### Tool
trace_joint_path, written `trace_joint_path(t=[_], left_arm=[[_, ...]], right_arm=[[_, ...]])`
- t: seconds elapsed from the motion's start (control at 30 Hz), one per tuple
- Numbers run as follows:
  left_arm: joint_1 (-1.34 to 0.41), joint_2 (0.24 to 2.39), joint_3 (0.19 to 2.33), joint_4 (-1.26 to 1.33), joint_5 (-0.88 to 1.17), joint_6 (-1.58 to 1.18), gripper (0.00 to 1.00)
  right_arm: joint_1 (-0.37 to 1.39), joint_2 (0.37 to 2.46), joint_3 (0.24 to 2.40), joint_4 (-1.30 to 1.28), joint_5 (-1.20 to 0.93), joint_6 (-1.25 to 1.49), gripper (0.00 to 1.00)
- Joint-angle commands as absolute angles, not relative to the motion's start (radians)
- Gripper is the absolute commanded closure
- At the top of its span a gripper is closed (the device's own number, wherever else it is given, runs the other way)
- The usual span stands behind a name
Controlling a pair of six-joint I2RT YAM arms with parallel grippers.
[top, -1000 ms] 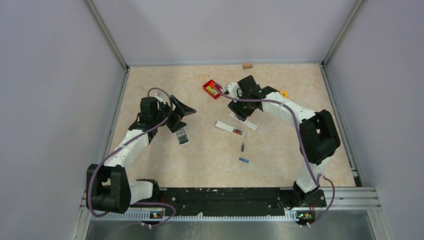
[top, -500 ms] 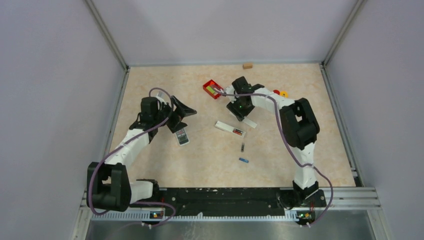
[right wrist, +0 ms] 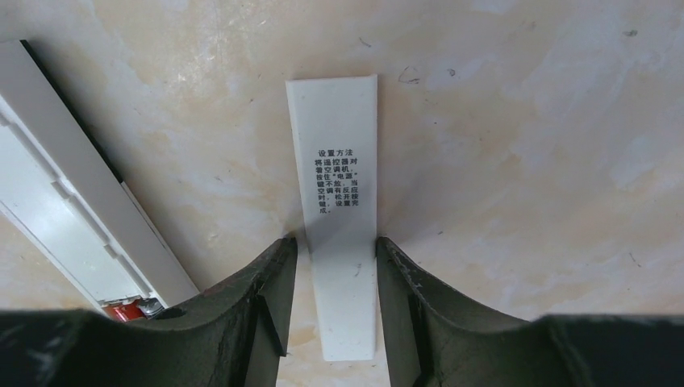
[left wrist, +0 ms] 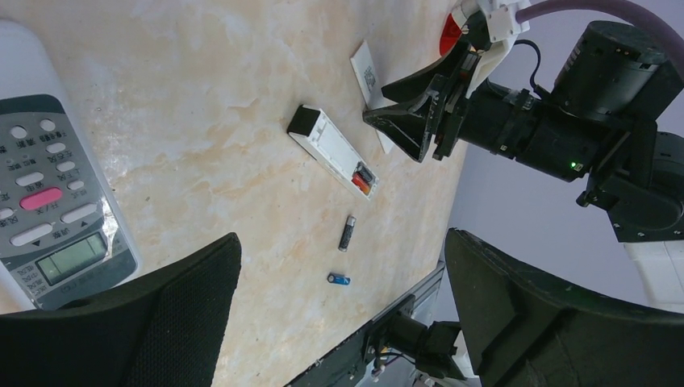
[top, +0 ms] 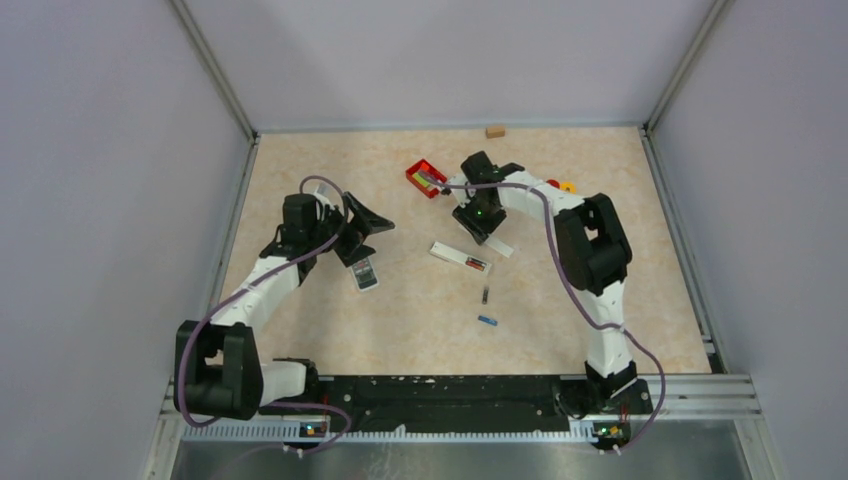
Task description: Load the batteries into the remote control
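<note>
Right tool (right wrist: 335, 242) pinches the white battery cover (right wrist: 333, 153) flat on the bench (right wrist: 524, 161); left tool (left wrist: 335, 242) gapes open by a grey remote (left wrist: 48, 218).

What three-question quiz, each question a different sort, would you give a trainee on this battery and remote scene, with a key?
1. True or false: the left gripper is holding a battery.
2. Multiple choice: what lies between the fingers of the right gripper? A, a red tray. B, the white cover. C, a grey-faced remote.
3. Short answer: what colour is the loose battery that sits lowest in the top view?

Key: 1 false, its fingers are spread with nothing between them. 2 B. 3 blue.
</note>
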State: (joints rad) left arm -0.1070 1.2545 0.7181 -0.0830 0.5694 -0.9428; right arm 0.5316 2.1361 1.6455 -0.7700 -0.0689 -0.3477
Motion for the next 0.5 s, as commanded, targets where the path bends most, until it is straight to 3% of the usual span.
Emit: trace_joint_path(t=[0.0,0.13,0.3,0.47], left_arm=[[-0.103,1.257,0.752,-0.035,0.593,-0.931,0.01],[-0.104,1.262,0.751,-0.027,0.609,-0.934,0.01],[-0.104,1.269,0.75,-0.015,0.63,-0.935,0.01],[-0.109,1.297,0.746,0.029,0.665,-0.948,0.01]], right_arm=[[0.548,2.195,1.662,-0.854,-0.078,-0.373,0.58],[0.548,2.239,1.694,-0.889,-0.084,-0.375,0.62],[0.548,2.264,1.717,-0.868,-0.028,-0.345,0.75],[0.548,2.195,1.696,-0.803,-0.008,-0.334,0.76]])
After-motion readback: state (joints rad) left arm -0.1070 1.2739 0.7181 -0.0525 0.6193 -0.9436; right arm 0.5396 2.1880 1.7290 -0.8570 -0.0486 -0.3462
